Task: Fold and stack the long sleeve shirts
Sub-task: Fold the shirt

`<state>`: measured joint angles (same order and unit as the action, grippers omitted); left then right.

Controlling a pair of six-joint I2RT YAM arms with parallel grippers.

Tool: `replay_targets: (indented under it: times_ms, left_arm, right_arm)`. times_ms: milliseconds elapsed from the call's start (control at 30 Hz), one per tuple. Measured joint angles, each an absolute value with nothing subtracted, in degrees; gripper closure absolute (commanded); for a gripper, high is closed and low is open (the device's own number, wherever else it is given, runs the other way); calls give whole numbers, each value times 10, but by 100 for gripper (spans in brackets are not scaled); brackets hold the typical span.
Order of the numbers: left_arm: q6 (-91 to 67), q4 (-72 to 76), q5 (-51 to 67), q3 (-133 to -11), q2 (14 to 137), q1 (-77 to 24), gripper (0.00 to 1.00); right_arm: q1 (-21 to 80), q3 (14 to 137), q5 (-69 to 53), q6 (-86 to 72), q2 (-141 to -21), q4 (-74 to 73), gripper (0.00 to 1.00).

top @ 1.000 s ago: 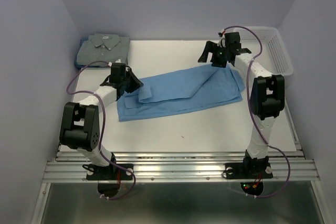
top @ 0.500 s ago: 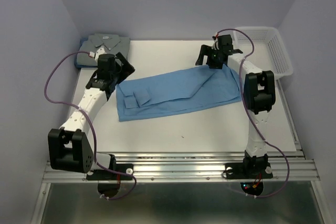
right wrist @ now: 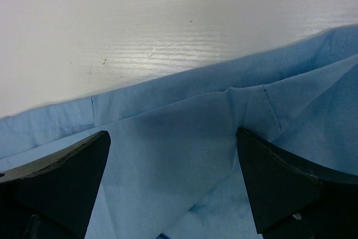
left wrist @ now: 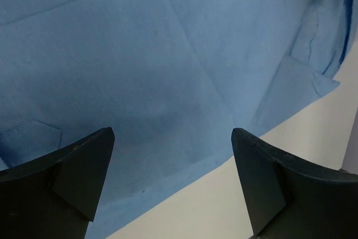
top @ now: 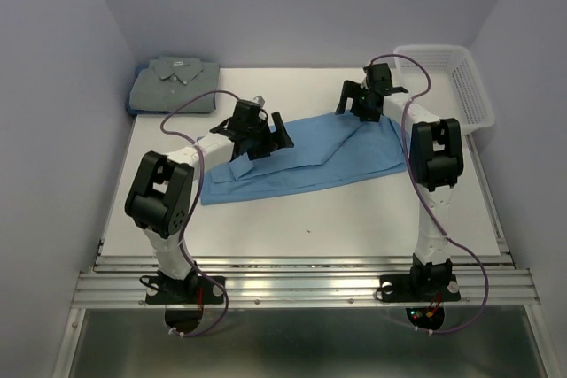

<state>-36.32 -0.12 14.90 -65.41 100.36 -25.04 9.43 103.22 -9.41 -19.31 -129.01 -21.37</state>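
The light blue long sleeve shirt (top: 319, 155) lies flat across the middle of the table, folded into a long band, with a cuff (top: 241, 168) lying on its left end. The grey-green shirt (top: 174, 84) sits folded in the back left corner. My left gripper (top: 270, 137) hovers open over the blue shirt's left half. In the left wrist view the left gripper (left wrist: 173, 158) spans the blue cloth (left wrist: 140, 71) and its near edge. My right gripper (top: 356, 102) stands open over the shirt's back right edge. The right wrist view shows the right gripper (right wrist: 173, 163) with only blue cloth (right wrist: 168, 132) between its fingers.
A white mesh basket (top: 447, 77) stands at the back right corner. Bare white table (top: 310, 210) lies in front of the blue shirt and shows behind it (right wrist: 168, 20). Lilac walls close in the left, back and right sides.
My left gripper opened and let go of the shirt's left end, drew back toward the grey-green shirt, then swung right over the blue shirt. The right gripper came down closer to the shirt.
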Motion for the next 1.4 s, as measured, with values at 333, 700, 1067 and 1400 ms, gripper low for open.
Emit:
replay_targets:
  times_ms: [333, 700, 1067, 1400]
  left_arm:
    - [-359, -124, 55, -717, 1047, -267, 1]
    - [-356, -283, -154, -684, 990, -160, 1]
    - [-276, -300, -176, -686, 850, -139, 1]
    - [-217, -307, -145, -780, 1027, -253, 1]
  right_arm:
    - [90, 1014, -83, -197, -1291, -205, 0]
    - [86, 1003, -75, -199, -1288, -186, 0]
    - [86, 987, -72, -197, -1280, -174, 0]
    - [85, 985, -73, -197, -1280, -172, 0]
